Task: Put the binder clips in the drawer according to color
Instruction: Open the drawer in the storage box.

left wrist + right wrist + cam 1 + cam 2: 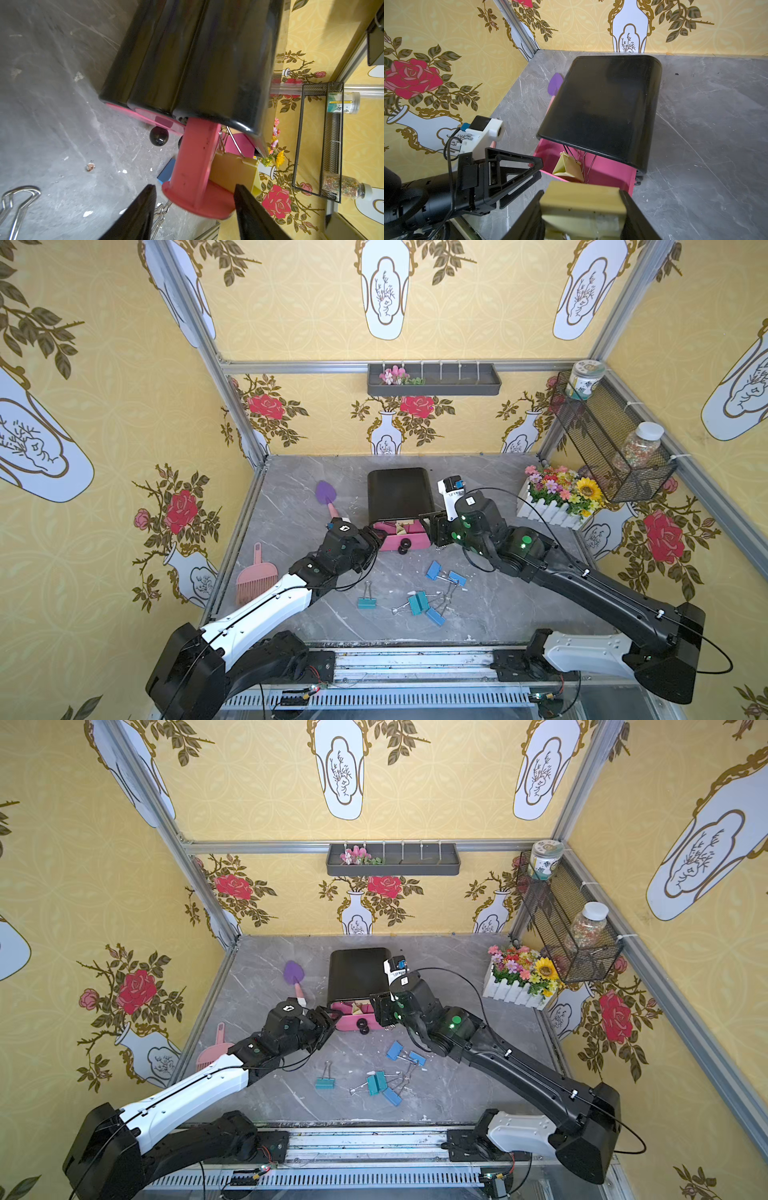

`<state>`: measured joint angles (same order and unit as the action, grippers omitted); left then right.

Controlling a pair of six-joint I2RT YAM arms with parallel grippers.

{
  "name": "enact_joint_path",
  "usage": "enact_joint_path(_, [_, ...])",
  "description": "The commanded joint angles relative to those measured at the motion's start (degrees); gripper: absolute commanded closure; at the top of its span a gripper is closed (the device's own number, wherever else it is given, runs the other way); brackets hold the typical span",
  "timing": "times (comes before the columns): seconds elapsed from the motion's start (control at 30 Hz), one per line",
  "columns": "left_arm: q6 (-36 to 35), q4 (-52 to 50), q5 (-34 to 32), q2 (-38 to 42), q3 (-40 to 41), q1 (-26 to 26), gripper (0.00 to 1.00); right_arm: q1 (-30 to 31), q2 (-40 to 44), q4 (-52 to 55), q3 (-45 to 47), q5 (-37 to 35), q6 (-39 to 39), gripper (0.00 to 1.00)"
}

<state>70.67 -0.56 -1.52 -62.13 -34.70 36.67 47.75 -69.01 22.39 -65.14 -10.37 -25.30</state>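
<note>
Three blue folding binder clips with silver wire handles (433, 570) and three teal binder clips (367, 603). Two pale yellow binder clips (568, 168) show. One black rounded cabinet (399, 489), two round black knobs (404, 545), one purple scoop with a pink handle (325, 491), one pink plastic brush (255, 580), two lidded jars (585, 379).

Drawer cabinet (197, 62) glossy black plastic; knob (159, 136) shiny; tabletop (52, 104) matt, scuffed.

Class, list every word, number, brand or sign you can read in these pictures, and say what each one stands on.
No text is clear enough to quote.
Jar label on the mesh shelf: printed, too small to read.
White sticker on the right arm: too small.
White emblem on the left arm: a mark, no legible letters.
Print on the white camera module: blurred.
</note>
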Motion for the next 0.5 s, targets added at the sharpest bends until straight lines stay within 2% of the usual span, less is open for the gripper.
enact_joint_path(0.0, [0.21, 0.58, 0.43, 0.81, 1.09, -0.01, 0.40, 0.06, 0.00, -2.53, -0.19, 0.64, -0.58, 0.59])
enact_joint_path(0.2, [0.95, 0.91, 1.07, 2.98, 3.18, -0.01, 0.49, 0.06, -0.37, -2.79, 0.18, 0.94, -0.89, 0.59])
enact_joint_path(0.47, [2.23, 0.43, 1.43, 7.31, 5.75, 0.07, 0.50, 0.02, -5.06, -2.84, -1.60, 4.16, -1.39, 0.59])
